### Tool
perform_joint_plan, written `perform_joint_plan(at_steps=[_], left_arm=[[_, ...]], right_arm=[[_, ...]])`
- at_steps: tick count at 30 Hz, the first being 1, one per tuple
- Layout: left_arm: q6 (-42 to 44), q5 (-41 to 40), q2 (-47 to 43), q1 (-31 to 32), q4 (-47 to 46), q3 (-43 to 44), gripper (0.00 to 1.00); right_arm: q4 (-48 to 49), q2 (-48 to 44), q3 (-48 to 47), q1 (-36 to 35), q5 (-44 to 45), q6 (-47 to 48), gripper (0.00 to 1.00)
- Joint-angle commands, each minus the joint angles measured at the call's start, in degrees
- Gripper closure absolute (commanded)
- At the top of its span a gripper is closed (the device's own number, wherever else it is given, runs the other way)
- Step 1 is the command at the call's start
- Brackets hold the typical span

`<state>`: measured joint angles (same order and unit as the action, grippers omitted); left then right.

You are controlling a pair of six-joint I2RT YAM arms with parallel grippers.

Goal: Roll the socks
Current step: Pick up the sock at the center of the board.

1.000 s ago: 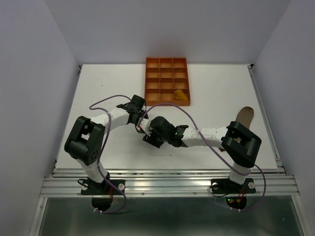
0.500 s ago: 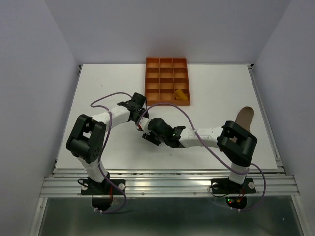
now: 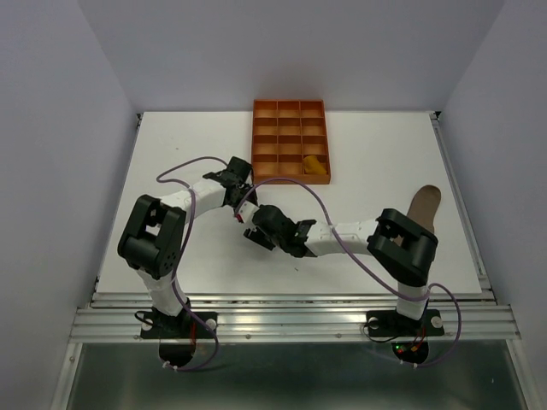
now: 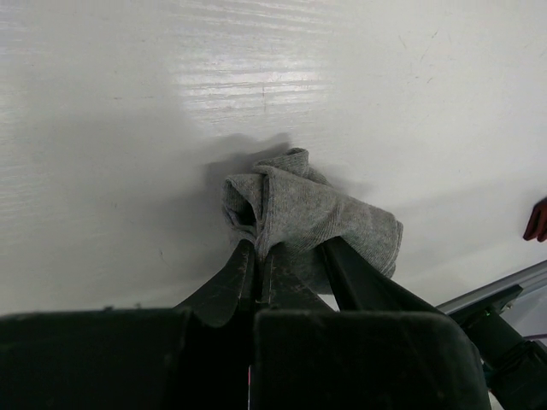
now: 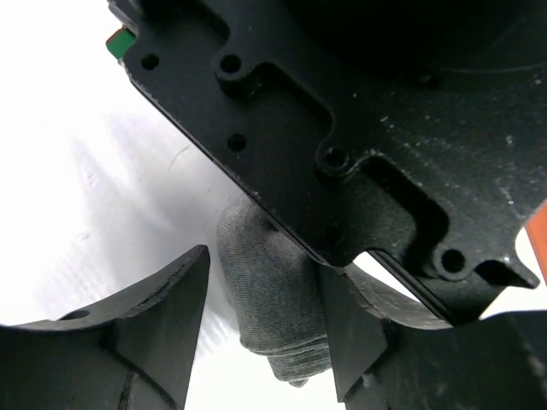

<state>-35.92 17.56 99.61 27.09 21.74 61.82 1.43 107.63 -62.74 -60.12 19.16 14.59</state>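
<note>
The left claw [image 4: 258,249] is pinched tight on the near edge of the grey sock [image 4: 312,213]. The sock lies bunched in a loose, half-made roll on the table [image 4: 128,102], just ahead of that claw's tips. The right claw [image 5: 265,278] stands with its jaws apart astride the same sock, directly under the left claw's body. One of its fingers [image 5: 162,316] is clear of the cloth and the other seems to touch it.

The sock looks light, limp and soft-knit, so it will likely sag rather than keep a shape. A thin pinch may catch only one layer and let the roll unwind. Gripping across the whole thick bundle at its middle looks safer.

Well beyond both claws a yellow sock [image 3: 314,163] sits in the tray [image 3: 265,128]. A brown sock [image 3: 425,203] lies well off to the right claw's right.
</note>
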Motion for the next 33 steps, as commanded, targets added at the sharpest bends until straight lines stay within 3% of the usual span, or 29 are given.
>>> perform_joint_plan(at_steps=[1, 10, 12, 13, 14, 17, 22, 26, 30, 32, 33], left_arm=[[4.9, -2.0, 0.8, 1.6, 11.0, 0.7, 1.0], [7.4, 0.2, 1.3, 0.9, 11.6, 2.2, 1.0], [7.6, 0.2, 1.4, 0.9, 11.6, 2.3, 1.0], [7.6, 0.2, 1.4, 0.9, 11.6, 2.4, 1.0], [7.6, 0.2, 1.5, 0.7, 11.7, 2.5, 1.0], [7.5, 0.8, 0.8, 0.5, 11.3, 2.4, 1.0], [6.7, 0.4, -1.5, 0.1, 10.8, 3.0, 0.88], [6.0, 0.2, -2.6, -0.4, 10.6, 3.0, 0.74], [5.6, 0.1, -4.5, -1.3, 9.6, 4.2, 0.53], [5.4, 0.4, -5.5, -1.8, 9.4, 5.0, 0.37], [5.5, 0.9, -6.4, -2.0, 8.9, 5.6, 0.1]], right_arm=[[-12.4, 7.6, 1.7, 1.7, 3.3, 0.4, 0.48], [-13.4, 9.0, 3.3, 1.7, 3.3, 0.4, 0.47], [-13.7, 9.3, 3.6, 1.7, 2.2, 0.6, 0.67], [-13.8, 9.5, 3.6, 1.7, 2.4, 0.5, 0.9], [-14.2, 9.7, 3.8, 1.7, 2.1, 0.4, 0.97], [-15.3, 9.5, 3.9, 1.7, 1.9, -0.1, 0.99], [-15.1, 8.4, 5.0, 2.2, 1.2, -2.9, 0.99], [-13.8, 7.2, 5.5, 3.7, -1.2, -6.7, 0.99], [-12.3, 4.6, 6.2, 5.6, -1.4, -8.4, 0.99], [-11.3, 3.5, 6.4, 5.6, -1.2, -9.1, 0.99], [-11.0, 2.2, 6.8, 5.6, -1.7, -9.1, 0.99]])
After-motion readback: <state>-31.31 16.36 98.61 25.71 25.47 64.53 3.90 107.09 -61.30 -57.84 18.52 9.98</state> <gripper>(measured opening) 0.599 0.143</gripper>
